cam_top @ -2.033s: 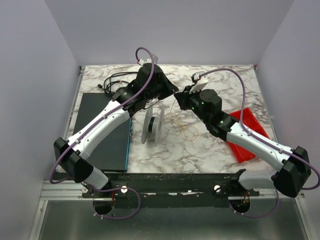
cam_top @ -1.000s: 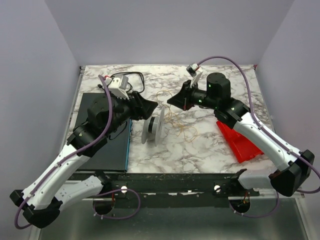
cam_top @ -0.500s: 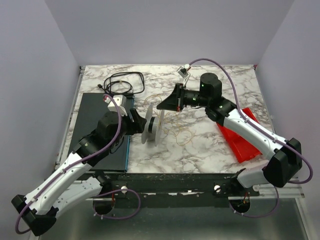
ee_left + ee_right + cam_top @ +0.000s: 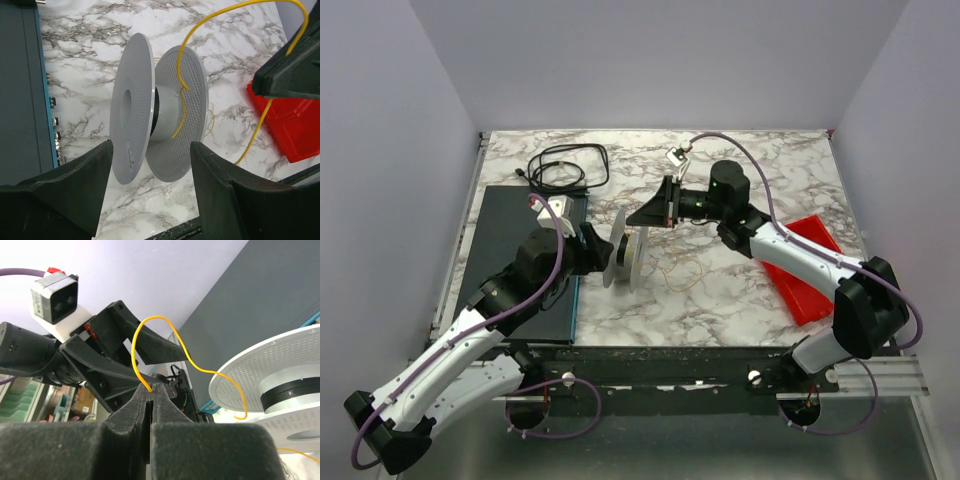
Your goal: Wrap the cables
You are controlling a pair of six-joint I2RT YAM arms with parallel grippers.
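The cable is a thin yellow wire. My right gripper is shut on one end of it, just above the right side of the spool. From the pinch the wire arches over and hooks down between the spool's two flanges. The rest lies in loose loops on the marble to the spool's right. The grey two-flange spool stands on edge. My left gripper is open at the spool's left, one finger on each side of its lower part, with no visible contact.
A dark mat lies at the left under my left arm. A coiled black cord sits at the back left. A red tray lies at the right under my right forearm.
My left arm swung down from the back and brought its open gripper to the spool's left. My right gripper carried the wire end left, to just above the spool.
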